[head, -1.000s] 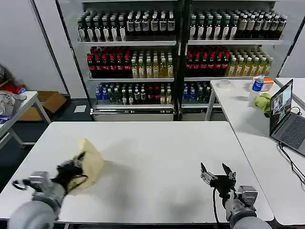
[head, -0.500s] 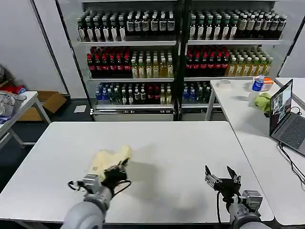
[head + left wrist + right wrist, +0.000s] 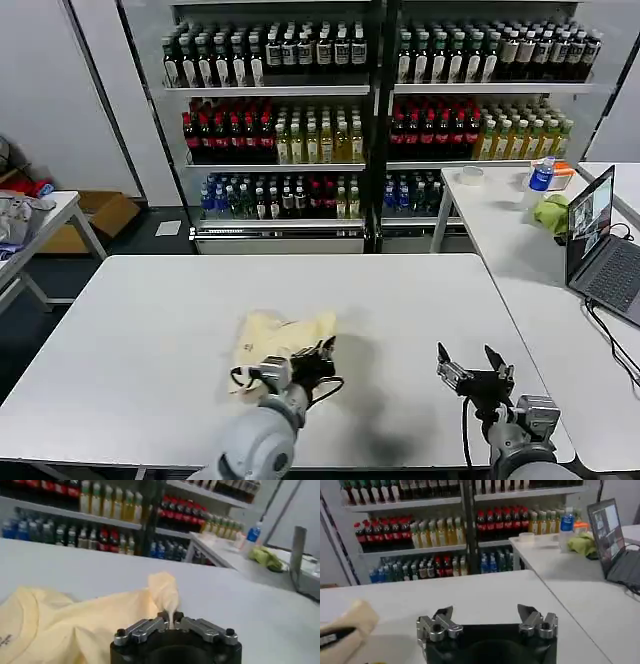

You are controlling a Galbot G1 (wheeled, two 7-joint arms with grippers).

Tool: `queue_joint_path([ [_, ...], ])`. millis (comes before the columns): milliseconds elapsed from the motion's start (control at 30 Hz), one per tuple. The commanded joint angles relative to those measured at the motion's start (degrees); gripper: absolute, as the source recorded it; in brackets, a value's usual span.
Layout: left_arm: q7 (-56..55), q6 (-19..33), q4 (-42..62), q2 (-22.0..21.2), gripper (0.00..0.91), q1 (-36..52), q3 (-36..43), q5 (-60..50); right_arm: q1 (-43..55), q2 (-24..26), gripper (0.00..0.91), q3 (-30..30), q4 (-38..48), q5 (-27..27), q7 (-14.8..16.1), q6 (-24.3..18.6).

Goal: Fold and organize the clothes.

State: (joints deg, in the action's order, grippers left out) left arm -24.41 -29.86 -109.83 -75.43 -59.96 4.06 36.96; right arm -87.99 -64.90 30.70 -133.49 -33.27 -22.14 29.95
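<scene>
Your left gripper (image 3: 318,356) sits low over the middle of the white rectangular table (image 3: 140,330), its fingers pinched together on a raised edge of the pale cream-yellow soft cloth garment (image 3: 272,335); in the left wrist view that edge stands up as a peak of fabric between the closed tips (image 3: 170,616). The rest of the garment lies rumpled on the table, trailing away from the gripper toward about nine o'clock, with the round neckline (image 3: 24,621) flat on the surface. The step in hand looks like dragging or laying the cloth out for a fold, so keep the pinch firm and travel low and level, letting the trailing part slide flat instead of bunching under itself. Don't let go until the held edge lies where you want the crease, since soft cloth like this will likely slump on release. Your right gripper (image 3: 470,366) waits at about three o'clock from the garment, well apart from it, fingers spread and empty; bring it in only if a second corner needs holding.
</scene>
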Motion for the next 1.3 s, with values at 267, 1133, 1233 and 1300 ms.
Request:
queue_joint_path([
  [267, 5.29, 7.09, 4.24, -6.48, 0.907, 3.27, 2.13, 7.13, 2.45, 1.72, 0.907, 0.40, 1.02, -1.05, 0.61, 0.03],
  [1133, 10.64, 11.20, -16.59, 7.47, 0.907, -23.19, -35.14, -11.58, 7.49, 0.10, 0.907, -7.86, 4.40, 7.62, 2.51, -10.44],
  [1233, 10.83, 11.28, -17.03, 7.40, 0.907, -23.63, -35.67, -11.59, 6.61, -0.55, 0.907, -7.11, 3.98, 8.80, 2.96, -10.40],
  [1300, 10.98, 11.31, -17.68, 7.33, 0.907, -23.90, -36.03, -11.53, 6.05, -1.09, 0.907, -6.92, 3.84, 9.98, 3.28, -10.56],
])
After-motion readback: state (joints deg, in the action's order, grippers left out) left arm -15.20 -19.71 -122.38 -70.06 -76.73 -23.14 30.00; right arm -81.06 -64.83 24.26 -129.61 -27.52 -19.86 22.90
